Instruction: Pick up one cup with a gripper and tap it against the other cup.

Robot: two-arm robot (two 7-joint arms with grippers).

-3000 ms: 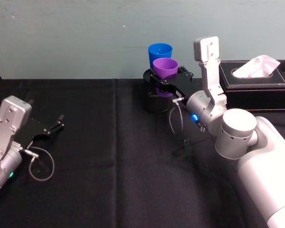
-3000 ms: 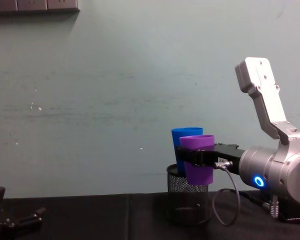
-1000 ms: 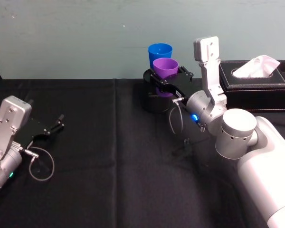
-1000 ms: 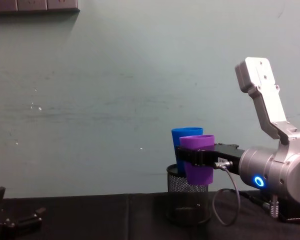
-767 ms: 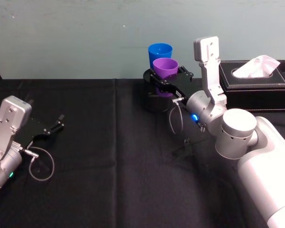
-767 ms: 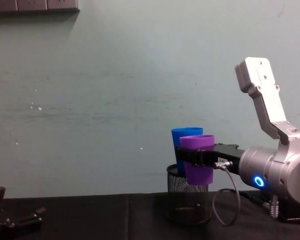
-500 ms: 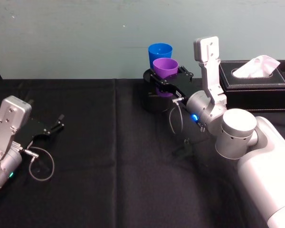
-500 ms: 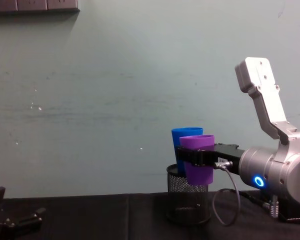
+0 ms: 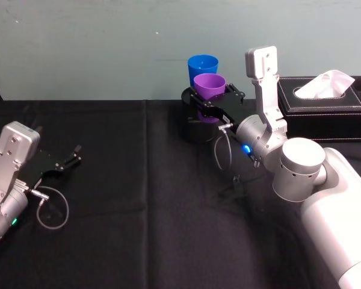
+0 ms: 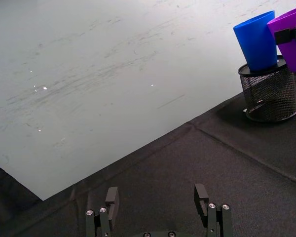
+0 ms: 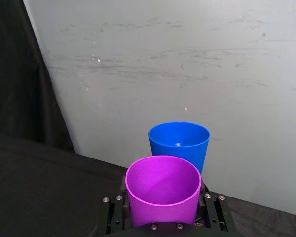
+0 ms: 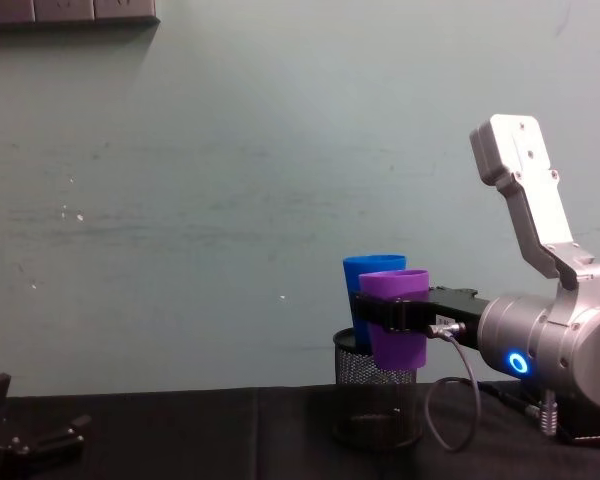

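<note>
The purple cup (image 9: 209,87), upright (smooth, tapered, handleless), is clamped in the right tool (image 9: 212,99) above the surface (image 9: 138,180), just in front of the upright blue cup (image 9: 203,63) standing on a mesh holder (image 10: 269,94).

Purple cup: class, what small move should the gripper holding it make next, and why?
Probably ease the purple cup slightly forward into the blue cup: the right gripper holds it raised, just in front of the blue cup, which stands on the mesh holder, and contact isn't clear.
</note>
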